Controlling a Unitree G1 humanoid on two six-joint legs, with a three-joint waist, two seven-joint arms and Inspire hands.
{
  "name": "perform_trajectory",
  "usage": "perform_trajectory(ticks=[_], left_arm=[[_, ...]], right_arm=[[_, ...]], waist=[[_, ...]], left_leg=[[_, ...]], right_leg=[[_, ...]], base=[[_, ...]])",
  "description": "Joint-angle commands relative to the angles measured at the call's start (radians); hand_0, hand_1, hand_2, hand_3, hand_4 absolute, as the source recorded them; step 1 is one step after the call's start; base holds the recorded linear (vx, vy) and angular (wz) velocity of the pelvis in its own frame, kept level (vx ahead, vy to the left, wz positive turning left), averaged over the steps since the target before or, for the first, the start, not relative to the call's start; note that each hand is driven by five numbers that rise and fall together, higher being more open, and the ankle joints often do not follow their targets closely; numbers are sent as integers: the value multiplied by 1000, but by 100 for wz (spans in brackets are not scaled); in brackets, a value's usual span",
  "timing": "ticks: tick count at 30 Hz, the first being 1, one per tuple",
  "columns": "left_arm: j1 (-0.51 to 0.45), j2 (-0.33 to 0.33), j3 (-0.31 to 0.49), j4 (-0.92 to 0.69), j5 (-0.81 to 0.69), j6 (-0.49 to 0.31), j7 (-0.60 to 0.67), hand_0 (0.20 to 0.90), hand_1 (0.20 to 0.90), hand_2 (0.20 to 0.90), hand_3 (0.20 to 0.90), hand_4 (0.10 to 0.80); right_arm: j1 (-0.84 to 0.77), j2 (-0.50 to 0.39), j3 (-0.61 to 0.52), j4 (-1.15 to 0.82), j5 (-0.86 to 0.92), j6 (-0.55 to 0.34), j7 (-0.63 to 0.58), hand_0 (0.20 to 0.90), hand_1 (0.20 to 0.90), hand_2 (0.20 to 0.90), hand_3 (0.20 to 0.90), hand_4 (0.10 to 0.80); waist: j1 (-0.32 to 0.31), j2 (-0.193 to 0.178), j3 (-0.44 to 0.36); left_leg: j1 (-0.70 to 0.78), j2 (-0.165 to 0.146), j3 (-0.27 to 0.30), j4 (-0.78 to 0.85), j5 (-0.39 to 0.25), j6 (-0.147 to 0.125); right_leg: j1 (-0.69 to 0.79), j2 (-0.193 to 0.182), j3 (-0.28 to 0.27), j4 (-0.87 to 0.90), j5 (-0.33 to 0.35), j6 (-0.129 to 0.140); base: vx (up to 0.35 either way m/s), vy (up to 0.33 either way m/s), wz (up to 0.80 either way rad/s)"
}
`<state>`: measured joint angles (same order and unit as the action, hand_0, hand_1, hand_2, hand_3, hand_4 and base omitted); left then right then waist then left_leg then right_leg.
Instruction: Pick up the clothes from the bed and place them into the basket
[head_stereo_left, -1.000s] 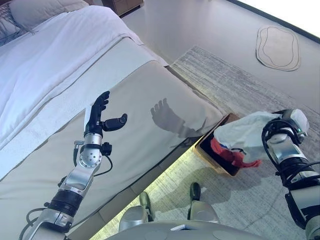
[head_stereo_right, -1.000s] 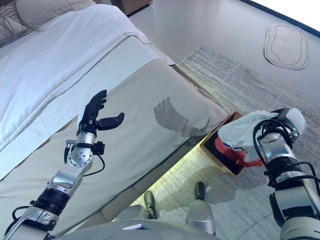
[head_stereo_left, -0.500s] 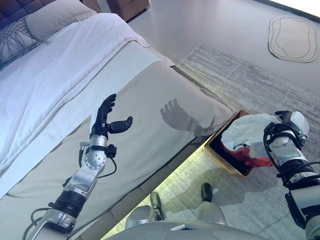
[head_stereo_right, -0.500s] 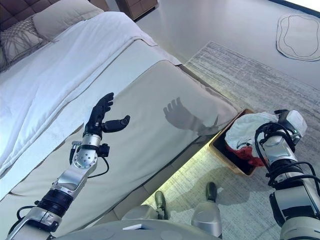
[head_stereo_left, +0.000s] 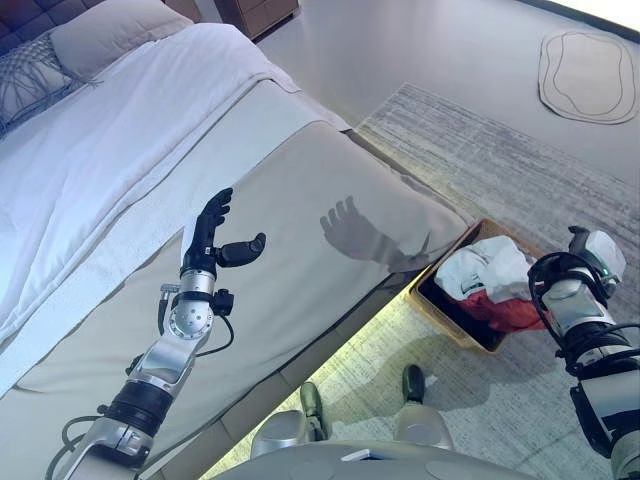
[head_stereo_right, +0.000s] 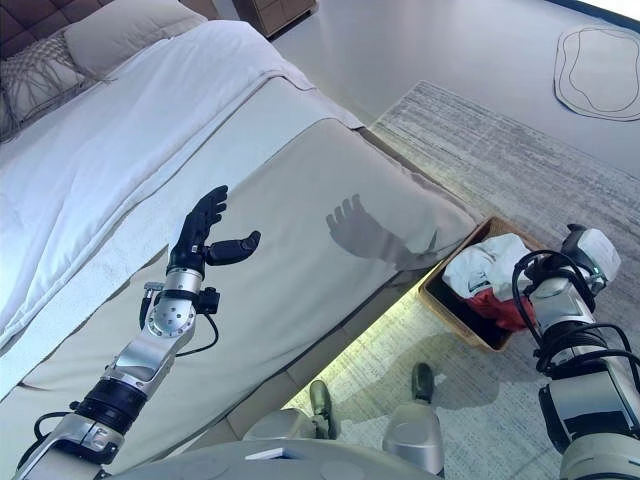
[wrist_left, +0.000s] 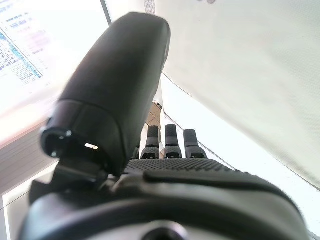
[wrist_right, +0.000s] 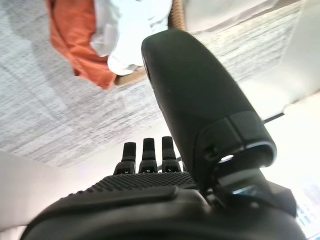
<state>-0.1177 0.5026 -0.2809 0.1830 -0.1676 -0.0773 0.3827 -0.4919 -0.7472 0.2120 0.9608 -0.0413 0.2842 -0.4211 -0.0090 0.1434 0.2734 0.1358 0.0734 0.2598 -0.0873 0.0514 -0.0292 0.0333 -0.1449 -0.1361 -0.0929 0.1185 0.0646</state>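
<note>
Home bedroom: made bed (head_stereo_left: 150, 150), pillows (head_stereo_left: 95, 35), floor rug (head_stereo_left: 520, 180).

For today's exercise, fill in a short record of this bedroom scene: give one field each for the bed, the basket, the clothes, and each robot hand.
Bed: wide bed with beige cover and white sheet, no clothes visible on it
Basket: brown wicker basket on the grey rug beside the bed's corner
Clothes: white cloth and red-orange cloth lying in the basket
Left hand: left hand raised over the bed, fingers straight, empty
Right hand: right hand above the basket, fingers straight, empty
</note>
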Motion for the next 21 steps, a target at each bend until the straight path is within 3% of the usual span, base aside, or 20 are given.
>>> perform_trajectory(ticks=[1,8,15,21], left_arm=[[-48,40,20,-21,12,-97,27,900,900,900,900,800],[-27,3,10,35,26,-80,42,900,900,900,900,800],[59,-79,9,148,94,-96,103,900,900,900,900,800],[146,-105,11,211,114,-101,104,900,900,900,900,800]], right_arm=[[-105,-75,55,-52,-60,-60,-97,900,900,900,900,800],[-62,-30,90,-333,-189,-106,-196,900,900,900,900,800],[169,118,121,-596,-396,-151,-311,900,900,900,900,800],[272,156,157,-682,-445,-181,-233,900,900,900,900,800]], waist=[[1,-50,-45],[-2,-74,-80],[7,-109,-118],[36,-115,-132]], left_leg=[[-10,55,-98,0,-28,-53],[-6,59,-112,0,-27,-52],[-20,66,-144,0,-21,-47],[-32,71,-163,0,-16,-47]], right_leg=[[35,-23,20,12,-43,25],[49,-10,14,9,-49,20],[65,1,-12,14,-64,19],[85,-5,-54,23,-84,20]], base=[[0,0,0],[0,0,0],[9,18,3],[37,76,17]])
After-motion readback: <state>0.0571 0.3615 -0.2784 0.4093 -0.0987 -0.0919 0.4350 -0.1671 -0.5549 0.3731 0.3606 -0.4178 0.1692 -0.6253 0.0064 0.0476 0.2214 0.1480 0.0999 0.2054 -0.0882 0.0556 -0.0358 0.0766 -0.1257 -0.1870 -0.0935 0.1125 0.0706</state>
